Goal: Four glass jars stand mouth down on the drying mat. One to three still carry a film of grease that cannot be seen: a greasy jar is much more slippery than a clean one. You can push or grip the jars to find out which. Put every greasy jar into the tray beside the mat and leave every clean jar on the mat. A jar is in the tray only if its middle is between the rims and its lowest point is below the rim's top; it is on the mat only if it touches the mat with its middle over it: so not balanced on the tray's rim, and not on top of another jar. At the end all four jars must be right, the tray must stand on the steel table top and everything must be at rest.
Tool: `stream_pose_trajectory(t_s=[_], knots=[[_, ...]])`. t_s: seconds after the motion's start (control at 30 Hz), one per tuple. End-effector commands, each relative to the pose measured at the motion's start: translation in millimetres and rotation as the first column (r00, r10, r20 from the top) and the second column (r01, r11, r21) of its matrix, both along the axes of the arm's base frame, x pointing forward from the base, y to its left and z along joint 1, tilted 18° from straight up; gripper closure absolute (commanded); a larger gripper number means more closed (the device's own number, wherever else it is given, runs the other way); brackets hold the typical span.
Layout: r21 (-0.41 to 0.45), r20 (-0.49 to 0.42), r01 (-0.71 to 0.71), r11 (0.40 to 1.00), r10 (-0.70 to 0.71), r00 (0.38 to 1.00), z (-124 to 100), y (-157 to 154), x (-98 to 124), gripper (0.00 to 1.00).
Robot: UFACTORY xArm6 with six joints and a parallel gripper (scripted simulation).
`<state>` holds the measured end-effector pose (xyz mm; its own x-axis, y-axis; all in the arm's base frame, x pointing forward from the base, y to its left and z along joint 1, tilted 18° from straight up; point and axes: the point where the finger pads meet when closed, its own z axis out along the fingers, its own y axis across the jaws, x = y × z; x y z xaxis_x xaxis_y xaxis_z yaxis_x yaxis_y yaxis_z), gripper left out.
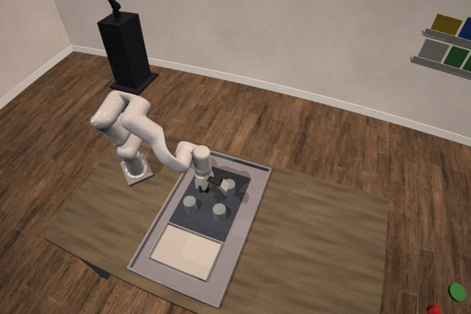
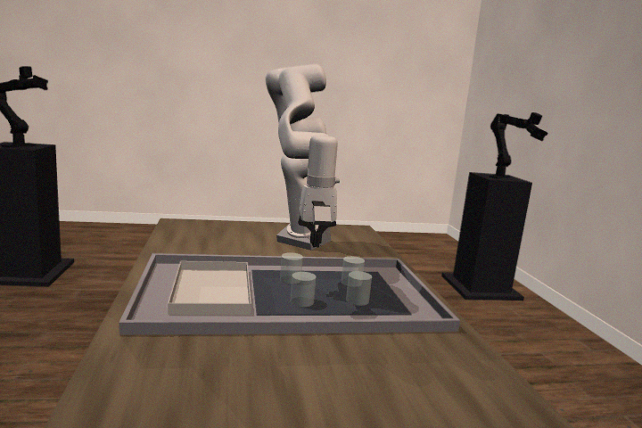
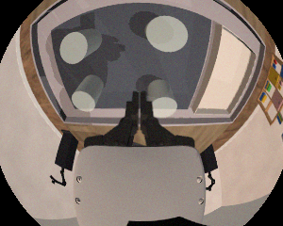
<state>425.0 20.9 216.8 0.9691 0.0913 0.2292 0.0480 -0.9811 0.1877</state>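
Your gripper (image 2: 317, 241) hangs above the drying mat (image 2: 382, 301), near the desk's far edge where the arm's base (image 1: 125, 178) is bolted; its fingers are pressed together with nothing between them. It sits higher than the jar tops, touching none.

All four glass jars stand upright, mouth down, on the dark mat. In the exterior view you see two in the near row, one left (image 2: 302, 289) and one right (image 2: 358, 287), and two behind them, one left (image 2: 291, 263) and one right (image 2: 352, 263). The gripper hovers over the rear pair's side of the mat, between them.

The pale tray (image 2: 209, 308) sits just beside the mat's left end, inside the grey steel table top (image 2: 286, 325), and holds no jar. The wooden desk (image 2: 301, 383) carries the whole assembly.
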Motion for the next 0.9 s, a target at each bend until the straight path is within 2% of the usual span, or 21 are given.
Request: stream_pose_trajectory(t_s=[0.0,0.03,0.47,0.6,0.87], knots=[[-0.003,0.005,0.003,1.0,-0.003,1.0,-2.5,27.7,2.4,1.0],[-0.003,0.005,0.003,1.0,-0.003,1.0,-2.5,27.7,2.4,1.0],[-0.003,0.005,0.003,1.0,-0.003,1.0,-21.2,130.7,3.2,1.0],[-0.003,0.005,0.003,1.0,-0.003,1.0,-21.2,130.7,3.2,1.0],[-0.003,0.005,0.003,1.0,-0.003,1.0,-57.6,124.0,12.6,1.0]])
